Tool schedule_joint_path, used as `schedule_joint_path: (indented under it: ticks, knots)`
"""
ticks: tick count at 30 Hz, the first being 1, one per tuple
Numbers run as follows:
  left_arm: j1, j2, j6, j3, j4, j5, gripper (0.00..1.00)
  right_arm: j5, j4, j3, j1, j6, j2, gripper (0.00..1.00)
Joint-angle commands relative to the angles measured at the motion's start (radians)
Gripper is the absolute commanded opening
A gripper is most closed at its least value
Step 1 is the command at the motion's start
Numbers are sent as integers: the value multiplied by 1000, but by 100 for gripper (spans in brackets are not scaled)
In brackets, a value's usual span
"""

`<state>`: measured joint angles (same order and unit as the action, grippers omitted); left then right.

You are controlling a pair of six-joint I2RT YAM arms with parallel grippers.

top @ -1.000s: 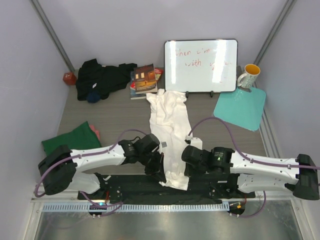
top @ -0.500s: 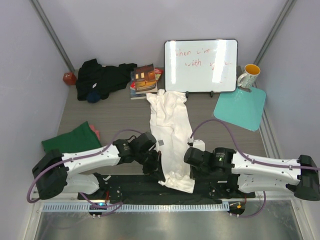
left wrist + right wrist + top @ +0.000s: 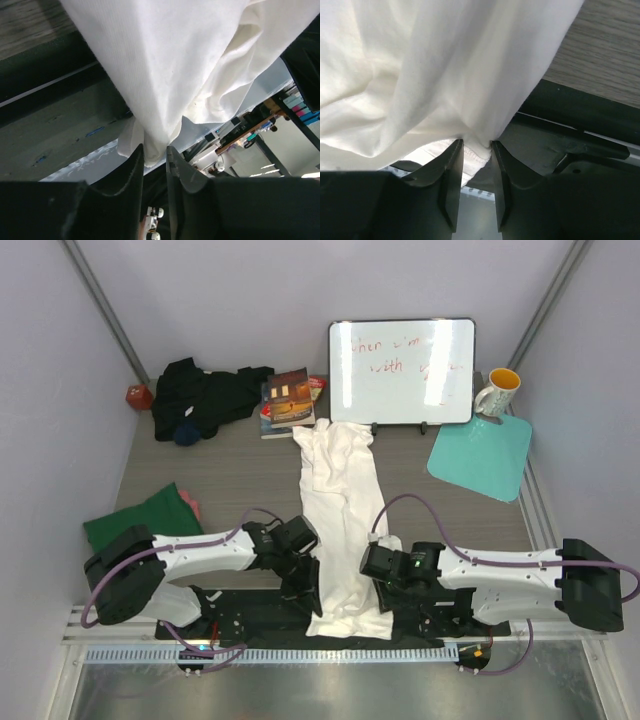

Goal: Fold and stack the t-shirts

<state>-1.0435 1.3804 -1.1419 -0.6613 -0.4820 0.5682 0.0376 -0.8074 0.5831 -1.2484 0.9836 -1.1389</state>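
White cloth, plain and wrinkled, the t-shirt [image 3: 338, 510] lies as a long narrow strip down the middle of the table [image 3: 230, 475]. Its far end is bunched just in front of the whiteboard [image 3: 402, 370], and its near hem hangs past the table's near edge over the black base plate [image 3: 250, 618]. The fingers of the left gripper [image 3: 154, 150] are opening around a pinch of the hem at its left corner. The right gripper [image 3: 477, 145] is opening the same way around the right corner.

Bare wood flanks the strip on both sides: to the left as far as the green shirt [image 3: 145, 520] with a pink shirt [image 3: 190, 505] under it, and to the right as far as the teal mat [image 3: 482, 458]. A black shirt [image 3: 205, 395] is heaped at the far left beside the books [image 3: 290, 400], well apart from both arms.
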Motion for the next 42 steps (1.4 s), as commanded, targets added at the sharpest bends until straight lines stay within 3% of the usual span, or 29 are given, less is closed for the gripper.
schedule_joint_path:
  ticks: [1, 5, 7, 17, 24, 28, 31, 42]
  knots:
    - [-16, 5, 5, -3, -26, 19, 29, -25, 45, -19, -6, 0, 24, 39]
    - [-29, 3, 1, 12, -21, 12, 45, -25, 65, -40, -6, 21, 99, 43]
    - [-33, 6, 4, 23, -14, 12, 45, -61, 80, -64, -8, 36, 136, 47]
    - [-73, 85, -18, 35, 86, 4, 44, -64, 145, -167, -6, 98, 263, 48]
    - [-105, 177, -36, 16, 151, -1, 42, -91, 200, -230, -6, 118, 284, 41]
    - [-138, 210, -45, 8, 161, 2, 28, -113, 214, -253, -6, 133, 280, 2]
    - [-162, 224, -62, 11, 161, 16, 2, -128, 168, -229, -6, 132, 277, 1]
    - [-188, 209, -87, 20, 131, 15, 0, -70, -52, -85, -6, 84, 268, 1]
